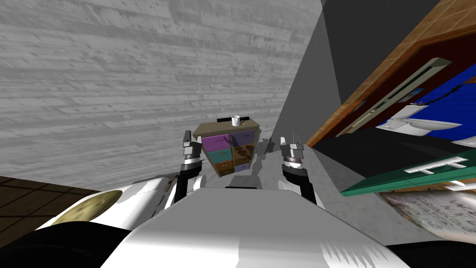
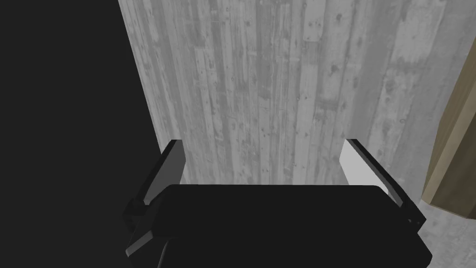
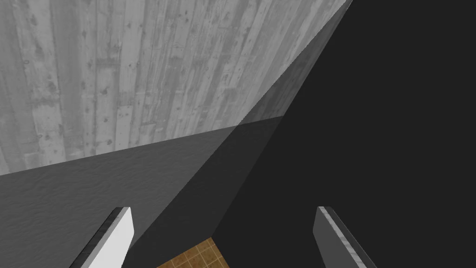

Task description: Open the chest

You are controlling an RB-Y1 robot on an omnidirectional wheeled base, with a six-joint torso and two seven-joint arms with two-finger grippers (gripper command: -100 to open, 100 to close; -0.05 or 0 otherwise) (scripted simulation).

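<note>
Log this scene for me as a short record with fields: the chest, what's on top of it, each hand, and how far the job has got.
chest: small, with coloured drawer fronts, ahead between the two arms
on top: white cup
left hand: open, beside the chest, not touching it
right hand: open, off to the chest's other side, apart from it
progress: no handle gripped yet

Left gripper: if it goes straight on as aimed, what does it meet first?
Most likely the grey plank wall, framed between the left gripper's open fingers. The chest's tan side lies off to one side of that line. Depth to the wall is unclear.
</note>
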